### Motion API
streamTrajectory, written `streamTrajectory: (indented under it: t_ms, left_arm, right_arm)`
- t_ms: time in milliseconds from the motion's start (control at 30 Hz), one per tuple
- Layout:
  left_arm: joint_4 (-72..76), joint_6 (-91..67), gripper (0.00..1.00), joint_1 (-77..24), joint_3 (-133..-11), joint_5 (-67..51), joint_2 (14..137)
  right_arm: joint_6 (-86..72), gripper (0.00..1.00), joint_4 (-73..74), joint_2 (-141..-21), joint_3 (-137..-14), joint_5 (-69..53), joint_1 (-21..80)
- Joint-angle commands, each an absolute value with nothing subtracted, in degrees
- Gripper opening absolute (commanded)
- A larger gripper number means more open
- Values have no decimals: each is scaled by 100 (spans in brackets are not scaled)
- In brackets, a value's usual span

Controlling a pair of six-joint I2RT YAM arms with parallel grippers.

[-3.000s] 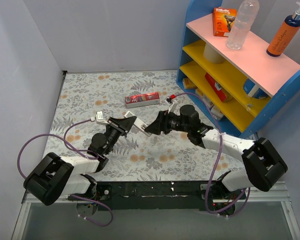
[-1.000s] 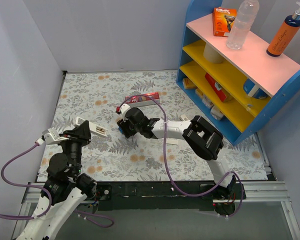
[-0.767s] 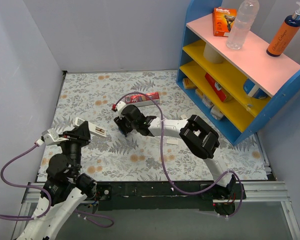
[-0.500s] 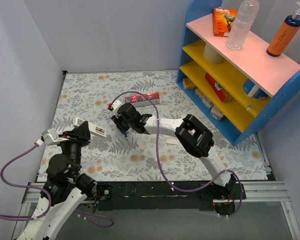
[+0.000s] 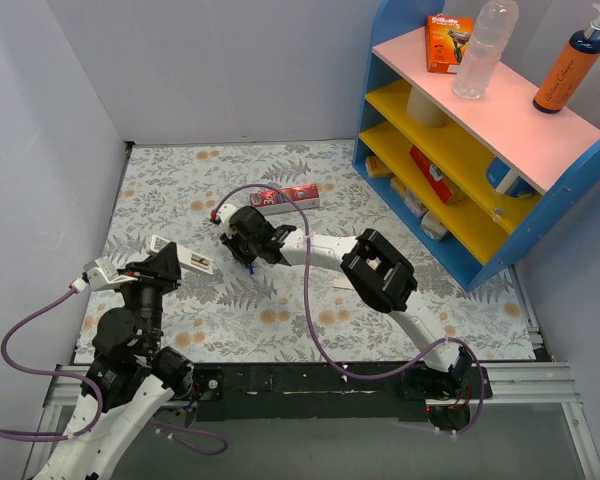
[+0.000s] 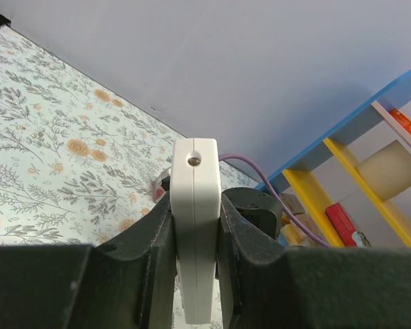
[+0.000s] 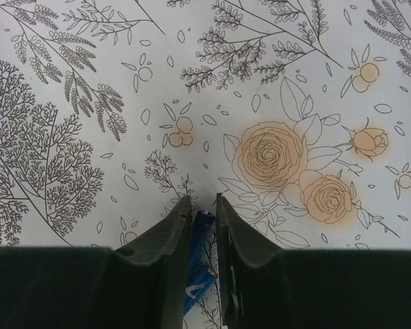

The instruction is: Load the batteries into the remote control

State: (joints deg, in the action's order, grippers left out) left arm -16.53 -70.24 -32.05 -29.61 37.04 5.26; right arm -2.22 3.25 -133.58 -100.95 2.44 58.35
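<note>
Right gripper (image 7: 202,202): down at the floral mat (image 7: 294,82), fingertips right at the cloth. Fingers drawn in narrow with the blue battery (image 7: 197,271) between them, lying lengthwise along the gap and running back toward the palm. Both fingers look to be on it; how firmly, cannot tell.

Left gripper (image 6: 195,226): raised off the mat, well apart from the right gripper on its left side. Clamped tight on the remote control (image 6: 195,171) by its broad faces, one end poking out past the fingertips. Where the battery bay sits cannot be told.

Red carton (image 5: 285,198) lies just beyond the right gripper.

Risks, as judged:
- Battery is slim and round, so an uneven pinch could let it roll or squirt out on the lift.
- Tips this low may catch the cloth and drag it up.
- Battery lies in line with the fingers, so it may meet the bay at an awkward angle. Polarity unseen.
- Remote is held by its broad faces, so seating pressure could pivot or slide it in the left jaws.
</note>
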Motion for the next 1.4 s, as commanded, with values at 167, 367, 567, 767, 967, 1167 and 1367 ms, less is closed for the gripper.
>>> streamTrajectory:
  t_ms: [167, 367, 567, 767, 967, 1167, 1367]
  left_arm:
    - [-1652, -6900, 0, -3190, -2962, 3674, 510]
    - [-1644, -6908, 0, -3190, -2953, 3612, 519]
    - [-1617, -6934, 0, -3190, -2936, 3367, 527]
    - [-1424, -6970, 0, -3190, -2848, 2884, 510]
    - [-994, -6970, 0, -3182, -2663, 2207, 518]
    - [-142, -7215, 0, -3190, -2208, 1109, 536]
    - [1325, -7672, 0, -3190, -1565, 203, 702]
  right_arm:
    - [-18, 22, 738, -13535, -10423, 141, 6003]
    - [-18, 8, 897, -13325, -10249, 167, 6099]
    - [-79, 1, 528, -12553, -9634, 176, 6143]
    - [-211, 1, 1, -11455, -8720, 123, 6152]
    - [-448, 1, -737, -10146, -7551, 219, 6144]
    - [-869, 1, -1554, -8591, -6174, 588, 6144]
    - [-1230, 1, -2574, -7000, -4941, 659, 6187]
